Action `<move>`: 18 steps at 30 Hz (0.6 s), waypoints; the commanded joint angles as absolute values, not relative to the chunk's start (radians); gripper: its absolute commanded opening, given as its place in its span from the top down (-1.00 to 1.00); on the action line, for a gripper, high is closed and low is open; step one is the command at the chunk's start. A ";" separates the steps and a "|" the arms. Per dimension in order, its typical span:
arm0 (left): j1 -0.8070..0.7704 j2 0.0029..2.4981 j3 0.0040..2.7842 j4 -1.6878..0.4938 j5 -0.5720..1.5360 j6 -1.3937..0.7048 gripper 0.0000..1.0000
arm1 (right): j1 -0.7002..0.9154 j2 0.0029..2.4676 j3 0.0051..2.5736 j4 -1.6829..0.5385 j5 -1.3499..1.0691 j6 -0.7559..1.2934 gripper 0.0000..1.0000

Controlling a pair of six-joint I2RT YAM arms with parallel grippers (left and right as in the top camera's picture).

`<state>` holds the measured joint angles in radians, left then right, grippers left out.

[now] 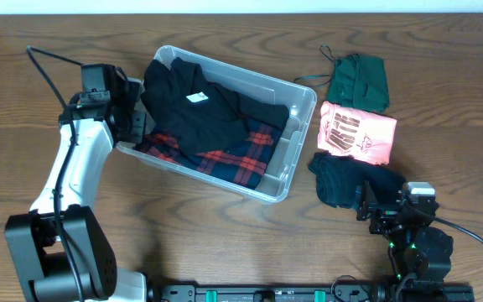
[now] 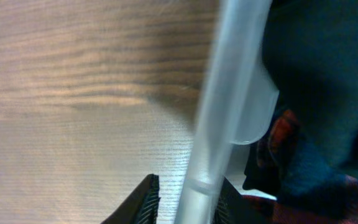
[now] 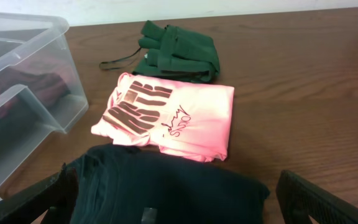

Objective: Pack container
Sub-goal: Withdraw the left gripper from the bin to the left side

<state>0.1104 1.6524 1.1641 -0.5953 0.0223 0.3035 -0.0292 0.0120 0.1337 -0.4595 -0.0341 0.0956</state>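
The clear plastic container (image 1: 290,161) sits tilted at mid table. It holds a black garment (image 1: 199,113) with a white tag on top of a red and blue plaid garment (image 1: 243,156). My left gripper (image 1: 134,117) straddles the container's left rim (image 2: 229,81). One finger is outside and one inside, with a small gap beside the outer finger (image 2: 185,202). My right gripper (image 1: 374,205) is wide open just above a folded dark garment (image 3: 166,186), which also shows in the overhead view (image 1: 346,180).
A folded pink shirt with dark lettering (image 1: 357,132) (image 3: 166,118) lies right of the container. A folded green garment with a cord (image 1: 359,80) (image 3: 179,53) lies behind it. Bare wooden table surrounds them.
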 commanded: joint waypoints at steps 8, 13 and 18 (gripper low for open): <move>0.131 1.666 1.162 -0.640 -0.047 0.118 0.55 | -0.031 0.007 0.131 -0.461 -0.041 0.104 -0.98; 0.143 1.666 1.162 -0.667 -0.078 0.126 0.55 | -0.031 0.007 0.131 -0.461 -0.041 0.104 -0.98; 0.174 1.665 1.162 -0.677 -0.079 0.115 0.55 | -0.031 0.007 0.131 -0.461 -0.041 0.104 -0.99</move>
<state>0.1364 1.6520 1.1641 -0.6724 0.0044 0.1532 -0.0292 0.0120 0.1337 -0.4591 -0.0341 0.0956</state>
